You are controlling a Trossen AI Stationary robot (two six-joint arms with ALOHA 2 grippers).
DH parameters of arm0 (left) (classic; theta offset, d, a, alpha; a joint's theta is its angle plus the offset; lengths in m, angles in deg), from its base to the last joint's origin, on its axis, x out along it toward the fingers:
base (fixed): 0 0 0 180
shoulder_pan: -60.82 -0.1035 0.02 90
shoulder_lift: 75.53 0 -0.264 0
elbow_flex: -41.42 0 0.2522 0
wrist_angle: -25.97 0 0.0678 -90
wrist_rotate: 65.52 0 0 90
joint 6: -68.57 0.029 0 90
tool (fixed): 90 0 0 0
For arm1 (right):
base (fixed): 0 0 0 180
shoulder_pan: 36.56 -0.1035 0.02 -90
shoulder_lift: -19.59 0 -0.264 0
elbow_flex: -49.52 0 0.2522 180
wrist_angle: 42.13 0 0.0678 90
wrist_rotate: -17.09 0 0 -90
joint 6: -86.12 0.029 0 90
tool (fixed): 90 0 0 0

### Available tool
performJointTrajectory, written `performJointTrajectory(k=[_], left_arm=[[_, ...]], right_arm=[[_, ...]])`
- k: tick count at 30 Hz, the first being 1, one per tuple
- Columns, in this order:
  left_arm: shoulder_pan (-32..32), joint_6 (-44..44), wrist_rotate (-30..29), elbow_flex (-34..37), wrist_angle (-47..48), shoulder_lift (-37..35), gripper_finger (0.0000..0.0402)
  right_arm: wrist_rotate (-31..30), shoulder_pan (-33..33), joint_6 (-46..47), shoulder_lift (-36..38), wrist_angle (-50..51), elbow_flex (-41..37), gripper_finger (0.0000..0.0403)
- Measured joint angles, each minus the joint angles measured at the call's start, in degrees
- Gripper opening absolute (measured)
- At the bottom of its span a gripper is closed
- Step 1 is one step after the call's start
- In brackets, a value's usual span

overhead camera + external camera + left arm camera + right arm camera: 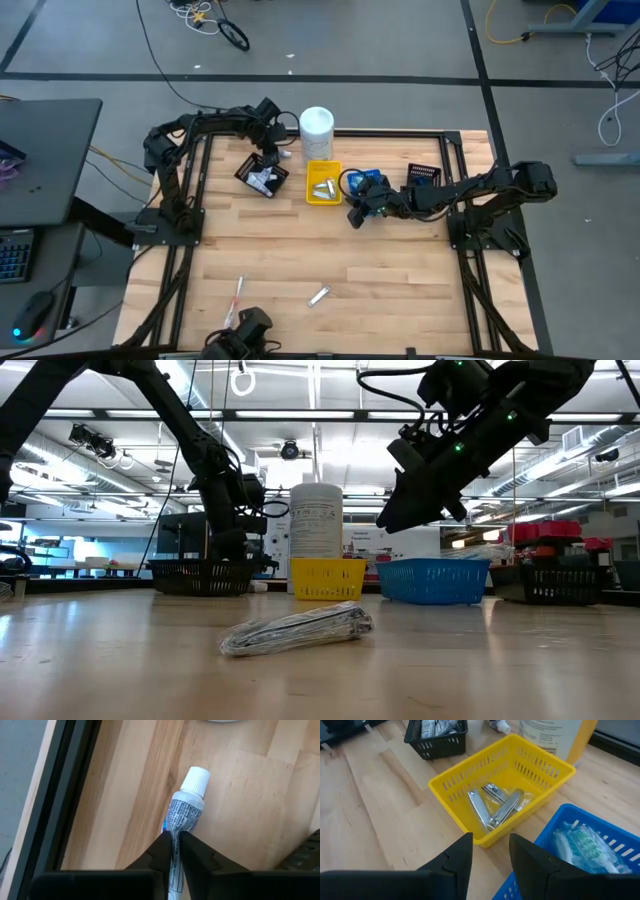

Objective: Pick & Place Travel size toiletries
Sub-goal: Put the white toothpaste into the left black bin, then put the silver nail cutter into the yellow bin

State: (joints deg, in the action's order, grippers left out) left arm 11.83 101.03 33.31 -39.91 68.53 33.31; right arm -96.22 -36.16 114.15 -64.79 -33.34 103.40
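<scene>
Left wrist view gives us the key relation: the left gripper (175, 845) has its two dark fingers pinched narrowly onto the lower body of a small white toothpaste tube (182, 815), which lies flat on the wooden surface (240, 795). The tube's long axis runs straight away from the gripper toward the upper middle of the frame, its white cap at the far end, so the fingers cross the tube rather than run along it. We judge the grip is made or nearly made, and the next move calls for a lift. In the high view we see this gripper (279, 150) at upper centre-left, just left of the tall white container (317, 125) and just above the black tray (262, 175), clearly the nearer arm to the tube. The right gripper (357, 213) hovers just right of the yellow tray (323, 183), by the blue tray (362, 181); in its wrist view the fingers stand apart with nothing between them. A silvery sachet (318, 296) and a slim pink toothbrush (237, 294) lie well apart in the lower part of the frame.
</scene>
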Motion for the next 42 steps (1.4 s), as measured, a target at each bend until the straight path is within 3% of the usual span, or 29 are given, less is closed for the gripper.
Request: performJointTrajectory(k=[7, 16, 24, 31, 35, 42], left_arm=[[0.1, 0.6, -3.2, 0.0, 0.2, -1.2, 0.0029], [1.3, -0.6, -5.2, 0.0, 2.8, -9.0, 0.0028], [5.4, -8.4, -5.2, 0.0, 13.6, -17.1, 0.0028], [10.6, -14.8, -5.2, 0.3, 23.8, -18.3, 0.0029], [13.6, -17.0, -7.5, 1.8, 23.9, -18.3, 0.0049], [17.1, -18.6, -15.5, 4.0, 23.9, -18.3, 0.0119]], right_arm=[[0.0, 0.0, 0.0, 0.0, 0.0, 0.0, 0.0138], [0.0, 0.0, 0.0, 0.0, 0.0, 0.0, 0.0137], [0.0, 0.0, 0.0, 0.0, 0.0, 0.0, 0.0138], [1.4, 0.0, 0.2, 0.0, 0.0, 0.0, 0.0137], [2.9, 0.0, 0.2, 0.0, 0.0, 0.0, 0.0138], [3.0, 0.0, 0.2, 0.0, 0.0, 0.0, 0.0138]])
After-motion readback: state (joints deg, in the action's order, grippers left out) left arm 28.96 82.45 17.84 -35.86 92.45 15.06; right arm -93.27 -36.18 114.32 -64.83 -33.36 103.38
